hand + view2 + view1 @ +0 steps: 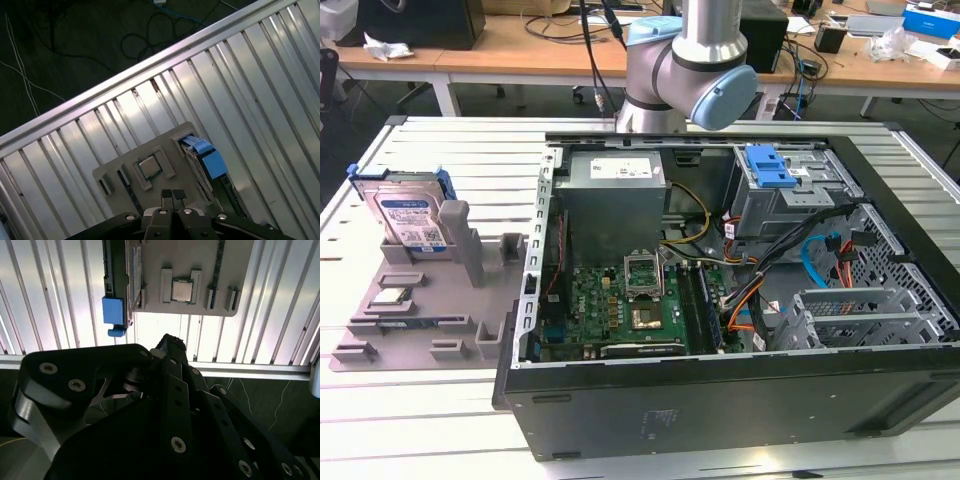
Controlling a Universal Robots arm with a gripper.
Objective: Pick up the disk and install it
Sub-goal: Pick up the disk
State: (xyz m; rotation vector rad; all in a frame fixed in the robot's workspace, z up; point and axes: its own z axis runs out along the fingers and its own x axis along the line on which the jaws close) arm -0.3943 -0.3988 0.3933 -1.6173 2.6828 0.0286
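Note:
The disk (410,215), a silver drive with a white-and-blue label in blue carrier rails, stands upright in a slot of the grey holder tray (470,320) on the exterior view's left. Both wrist views show it from high above, edge-on, as a thin body with a blue rail end (207,160) (114,310). My gripper (172,196) hangs well above the tray with its two pads pressed together, shut on nothing. Its dark linkages (170,390) loom large in the second wrist view. The arm's blue-capped joints (685,70) rise behind the computer case.
An open computer case (720,400) lies on the slatted aluminium table (450,140), with a motherboard (620,300), a blue-latched drive cage (770,170) and a second metal cage (860,315). A small silver chip (388,297) (148,166) (182,290) rests in the tray.

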